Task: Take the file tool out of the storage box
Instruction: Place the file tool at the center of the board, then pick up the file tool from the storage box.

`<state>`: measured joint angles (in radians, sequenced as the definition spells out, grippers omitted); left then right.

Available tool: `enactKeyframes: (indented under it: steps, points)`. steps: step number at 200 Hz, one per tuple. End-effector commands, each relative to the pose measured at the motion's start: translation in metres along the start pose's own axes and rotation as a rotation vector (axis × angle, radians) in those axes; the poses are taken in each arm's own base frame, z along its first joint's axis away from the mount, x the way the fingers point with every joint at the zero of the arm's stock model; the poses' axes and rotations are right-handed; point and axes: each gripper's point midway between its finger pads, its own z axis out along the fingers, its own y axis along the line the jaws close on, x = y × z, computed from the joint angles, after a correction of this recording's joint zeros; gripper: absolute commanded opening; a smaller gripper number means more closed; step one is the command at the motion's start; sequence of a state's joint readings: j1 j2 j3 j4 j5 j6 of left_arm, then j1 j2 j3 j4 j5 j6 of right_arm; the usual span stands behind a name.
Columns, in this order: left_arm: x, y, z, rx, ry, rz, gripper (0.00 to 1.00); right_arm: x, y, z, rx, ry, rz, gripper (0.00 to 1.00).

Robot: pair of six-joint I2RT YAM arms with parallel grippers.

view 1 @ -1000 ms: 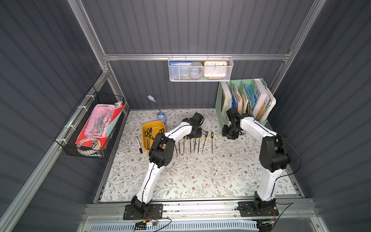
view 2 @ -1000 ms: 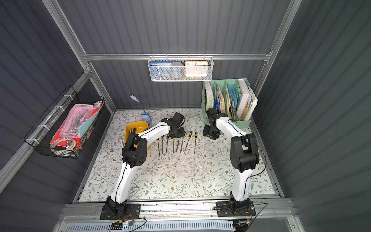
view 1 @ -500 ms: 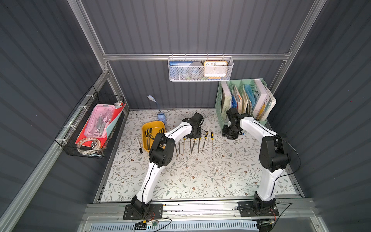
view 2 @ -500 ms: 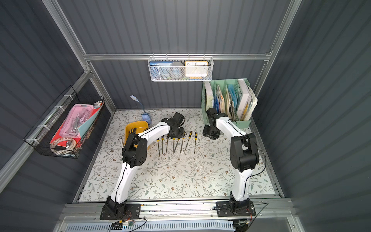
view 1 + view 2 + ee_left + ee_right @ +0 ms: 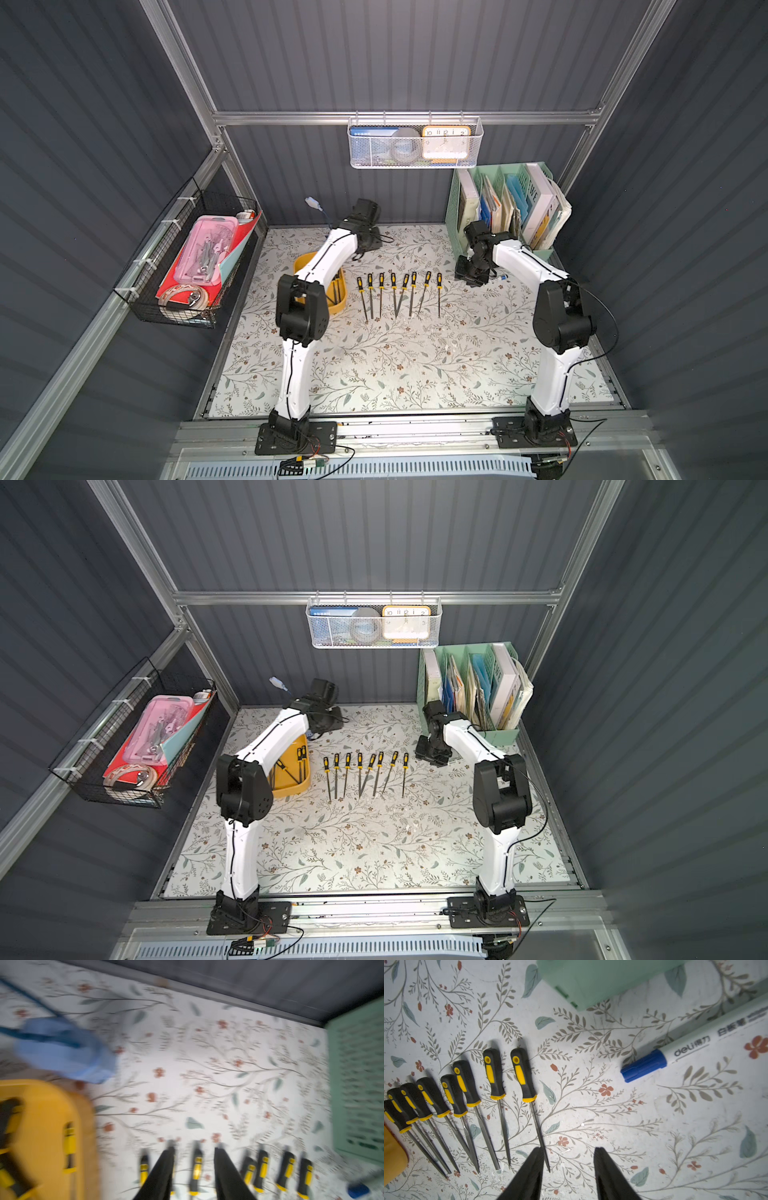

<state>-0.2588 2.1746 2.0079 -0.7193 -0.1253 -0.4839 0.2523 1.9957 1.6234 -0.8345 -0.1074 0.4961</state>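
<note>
Enclosure: dark grey ribbed walls [image 5: 415, 62] on an aluminium frame [image 5: 291, 117]. The floor is a white mat [image 5: 395, 365] printed with leaves and small red flowers, scuffed in places. The two arm bases are bolted to the front rail [image 5: 415, 428]. On the rear rail hangs a white mesh basket [image 5: 415, 163] with a clock [image 5: 445, 139] inside. On the left wall hangs a black wire basket [image 5: 174, 316] holding a pink case [image 5: 208, 249]. A mint organiser [image 5: 455, 199] full of books and folders stands in the rear right corner. The box [image 5: 297, 791], mustard yellow, sits on the mat at left, partly under the left arm. The boxed files [image 5: 300, 762], at least three with black-and-yellow handles, lie inside it. The file row [image 5: 399, 291] is eight like tools side by side on the mat just right of the box, handles to the rear. A marker [image 5: 685, 1047] with a blue cap lies on the mat by the organiser. A blue item [image 5: 62, 1051], blurred, lies behind the box. The left gripper [image 5: 195, 1148] is above the rear of the mat behind the row, fingers parted and empty; its view is smeared. The right gripper [image 5: 569, 1149] is low over the mat between the row's right end and the marker, fingers parted and empty.
</note>
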Motion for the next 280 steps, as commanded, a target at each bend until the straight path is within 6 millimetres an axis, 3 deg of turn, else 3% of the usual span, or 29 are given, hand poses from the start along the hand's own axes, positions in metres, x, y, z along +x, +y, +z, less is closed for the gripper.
enactKeyframes:
  steps: [1,24,56,162,257,280]
  points:
    - [0.005,0.059,-0.007,-0.116,0.033,-0.006,0.36,0.006,0.007,0.01,0.002,0.028,-0.014,0.45]
    - [0.009,0.095,-0.008,-0.155,0.047,-0.029,0.34,0.007,0.012,0.013,0.002,0.029,-0.017,0.45]
    - [0.027,0.116,0.003,-0.18,0.094,-0.026,0.33,0.012,0.016,0.016,0.002,0.033,-0.019,0.45]
    - [0.059,0.12,0.056,-0.162,0.179,0.035,0.33,0.015,0.01,0.013,0.032,0.033,-0.017,0.45]
    - [0.085,0.14,0.073,-0.23,0.26,0.068,0.33,0.016,0.007,0.013,0.043,0.035,-0.006,0.45]
    - [0.087,0.146,0.071,-0.245,0.262,0.066,0.28,0.016,0.008,0.014,0.043,0.034,-0.007,0.45]
